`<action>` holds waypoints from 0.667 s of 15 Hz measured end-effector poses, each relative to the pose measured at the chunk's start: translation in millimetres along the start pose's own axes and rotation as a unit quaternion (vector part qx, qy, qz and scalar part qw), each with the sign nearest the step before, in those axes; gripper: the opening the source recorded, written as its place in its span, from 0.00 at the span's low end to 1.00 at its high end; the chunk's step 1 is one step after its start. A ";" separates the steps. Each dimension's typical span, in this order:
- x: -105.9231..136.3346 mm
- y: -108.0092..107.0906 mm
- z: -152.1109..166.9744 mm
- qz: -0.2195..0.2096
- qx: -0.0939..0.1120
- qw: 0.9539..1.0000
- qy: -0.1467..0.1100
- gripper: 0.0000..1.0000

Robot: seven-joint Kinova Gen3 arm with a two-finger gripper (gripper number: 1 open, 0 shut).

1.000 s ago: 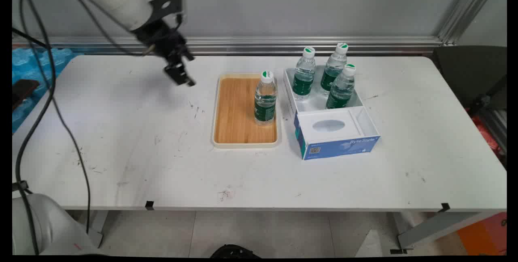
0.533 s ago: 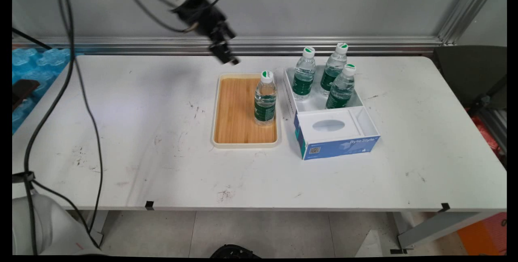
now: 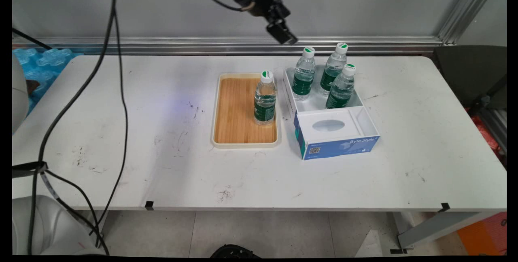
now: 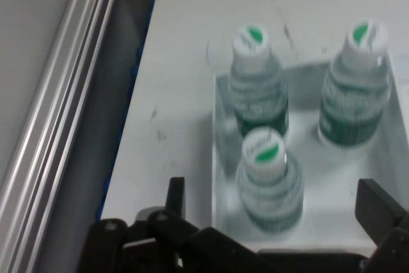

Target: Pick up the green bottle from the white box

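On the white surface (image 3: pixel 121 132), going from left to right, the first thing is a shallow cream-rimmed tray with a bamboo-wood floor (image 3: pixel 234 112). It lies flat with one clear plastic water bottle with a green label and white cap (image 3: pixel 265 99) standing upright near its right rim, the rest of the floor bare. Just beside the tray on the right sits an open white cardboard box with a blue front panel (image 3: pixel 338 132). Its far compartment holds three more bottles of the same kind (image 3: pixel 304 74), close together and upright, while the near compartment carries only a white insert with an oval hollow. So I count four bottles in all: one on the tray, three in the box. The black two-finger end effector (image 3: pixel 281 33) hangs high above the surface's far edge, tilted down toward the boxed bottles and touching none of them. In the hand view its fingers (image 4: pixel 377 206) stand spread wide apart with nothing between them, and the three white caps lie straight ahead, the nearest bottle (image 4: pixel 268 180) framed between the two fingers.
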 end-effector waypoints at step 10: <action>10.1 4.5 63.6 -0.021 -0.017 1.000 -0.009 1.00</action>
